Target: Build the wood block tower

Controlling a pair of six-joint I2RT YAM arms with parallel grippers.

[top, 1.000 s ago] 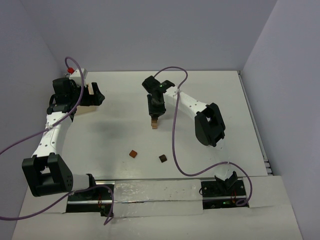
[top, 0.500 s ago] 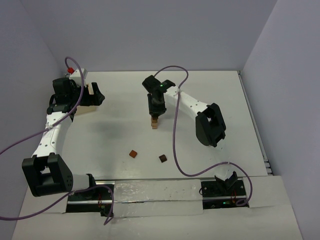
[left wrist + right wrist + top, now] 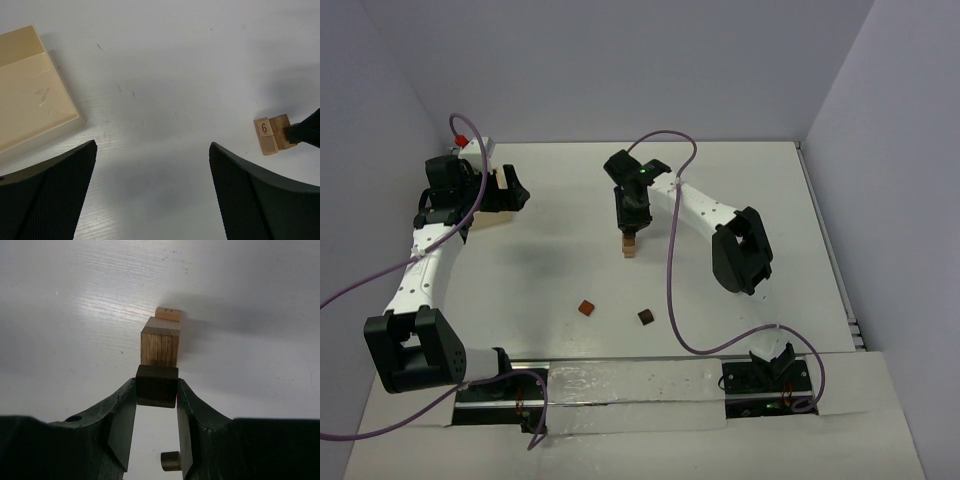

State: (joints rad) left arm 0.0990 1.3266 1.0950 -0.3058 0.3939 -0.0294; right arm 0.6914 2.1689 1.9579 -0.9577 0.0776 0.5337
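The right gripper was clamped on a dark block just over the tower at mid-table; placing seemed the step in hand; next it would need lowering squarely, then releasing gently; the left gripper hung with jaws wide apart, far left.

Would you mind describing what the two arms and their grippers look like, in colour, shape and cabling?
The left arm and right arm have white links and bulky black joint housings, and each trails a looping purple cable. A small green light glows on the right wrist. The left fingers are black with a fine mesh texture. The right fingers are black, smooth and angular.
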